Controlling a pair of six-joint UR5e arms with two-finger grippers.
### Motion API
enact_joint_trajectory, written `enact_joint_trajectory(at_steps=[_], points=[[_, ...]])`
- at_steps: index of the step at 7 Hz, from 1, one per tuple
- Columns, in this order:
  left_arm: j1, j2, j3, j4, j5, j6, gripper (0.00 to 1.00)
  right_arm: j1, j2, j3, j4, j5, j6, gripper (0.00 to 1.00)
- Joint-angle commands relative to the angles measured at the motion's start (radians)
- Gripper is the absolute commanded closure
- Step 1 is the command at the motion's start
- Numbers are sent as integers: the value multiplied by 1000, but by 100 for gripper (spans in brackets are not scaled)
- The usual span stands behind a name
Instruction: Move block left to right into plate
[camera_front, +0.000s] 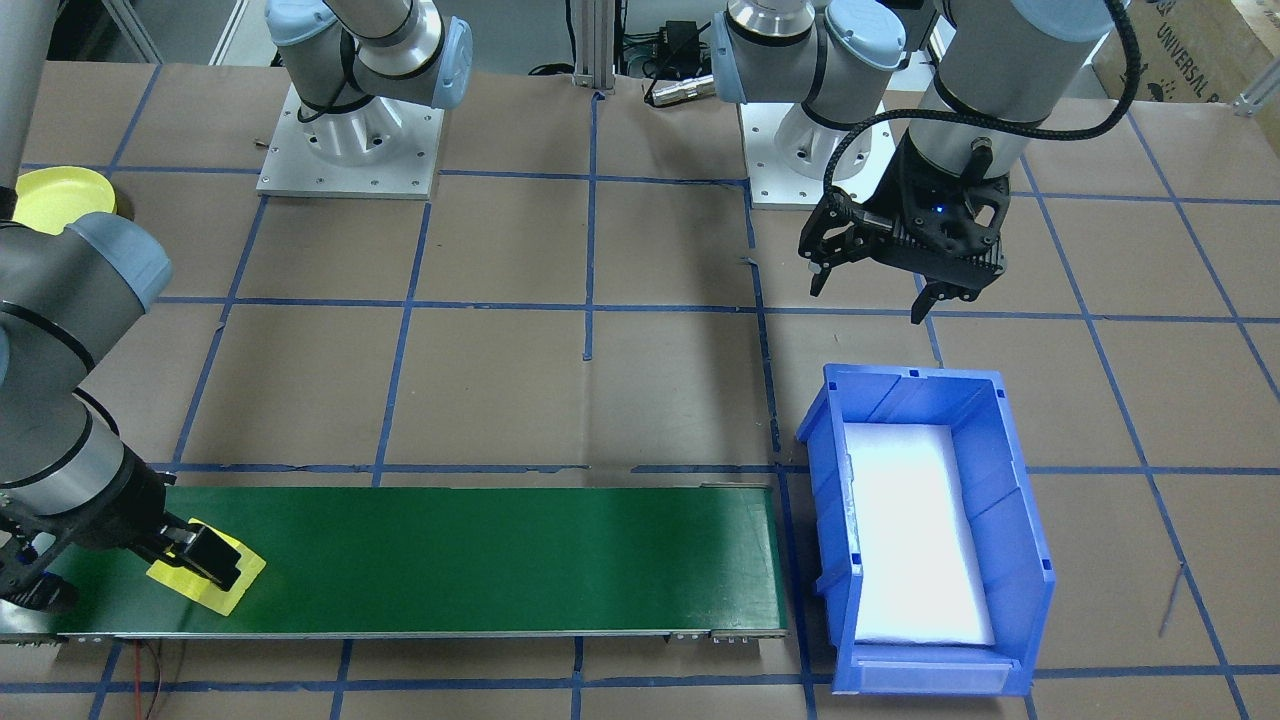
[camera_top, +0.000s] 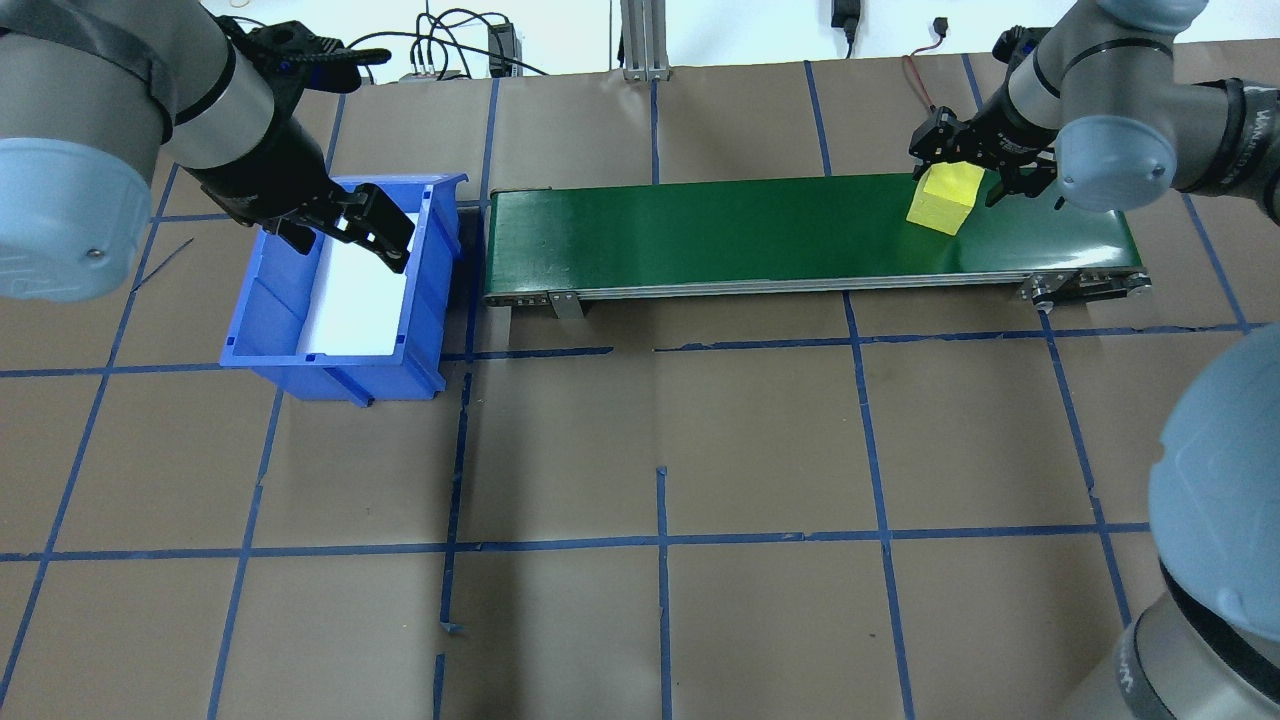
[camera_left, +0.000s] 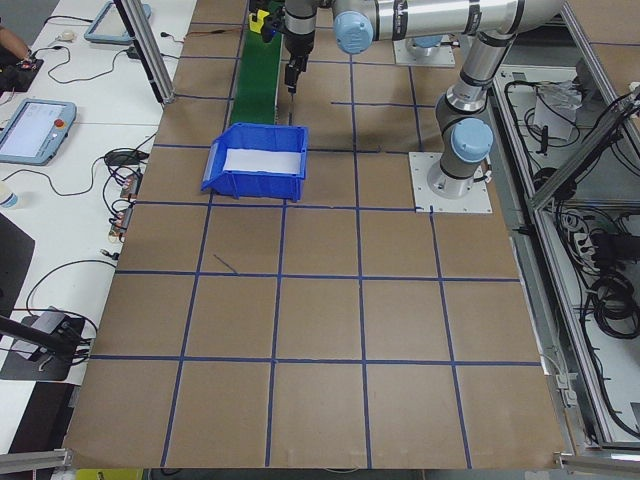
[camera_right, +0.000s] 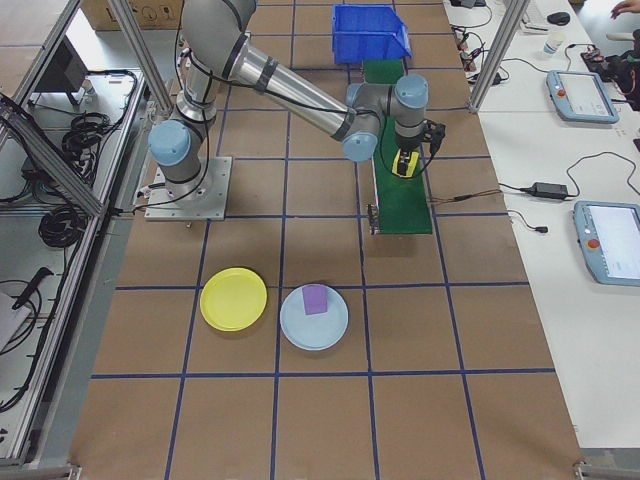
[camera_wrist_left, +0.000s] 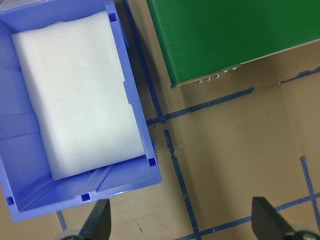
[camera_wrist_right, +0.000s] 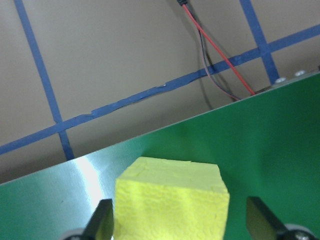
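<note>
A yellow foam block (camera_top: 945, 200) (camera_wrist_right: 170, 200) rests on the right end of the green conveyor belt (camera_top: 750, 230). My right gripper (camera_top: 972, 170) (camera_wrist_right: 175, 225) is open and straddles the block, one finger on each side, with a small gap showing at one finger. The front view shows the same gripper (camera_front: 200, 560) low over the block (camera_front: 228, 592). My left gripper (camera_top: 345, 225) (camera_wrist_left: 182, 225) hangs open and empty above the blue bin (camera_top: 260, 320). A yellow plate (camera_right: 233, 300) and a light blue plate (camera_right: 314, 330) lie on the table near the right arm's base.
The blue bin (camera_front: 1020, 500) holds a white foam pad and stands just off the belt's left end. A purple block (camera_right: 315, 298) sits on the light blue plate. The yellow plate (camera_front: 55, 195) shows partly behind the right arm. Red and black wires run beyond the belt.
</note>
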Motion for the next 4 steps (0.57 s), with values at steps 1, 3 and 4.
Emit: enact_joint_trajectory(at_steps=[1,3,4], points=[[0,1,-1,-1,0,1,0,-24,2,13,-29,-46,-107,37],[3,-4,-1,-1,0,1,0,-101,-41,45,-14,-51,-314,55],[3,-2,-1,-1,0,1,0,-174,-105,110,-15,-50,-443,58]])
